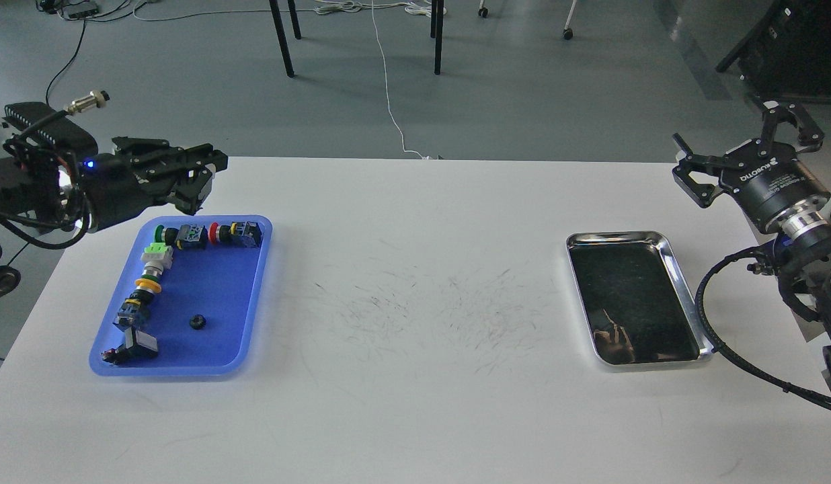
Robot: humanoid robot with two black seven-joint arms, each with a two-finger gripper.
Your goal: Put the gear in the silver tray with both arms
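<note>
Scuffed white table [415, 376] underlies left end effector [199, 176], fingers together; right end effector [745, 144] spread, empty.

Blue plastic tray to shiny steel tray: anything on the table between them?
Head view: nothing stands between the blue plastic tray and the shiny rectangular steel tray; only bare white tabletop with dark scuff marks.

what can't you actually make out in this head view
- Left hand: dark and seen side-on, so its fingers merge; open or shut cannot be told.
- Small black part in the blue tray: too small to confirm it is the gear.
- Silver tray: its mirror-like bottom shows only dark reflections.
- Right arm: cut off by the right edge behind the right hand.
</note>
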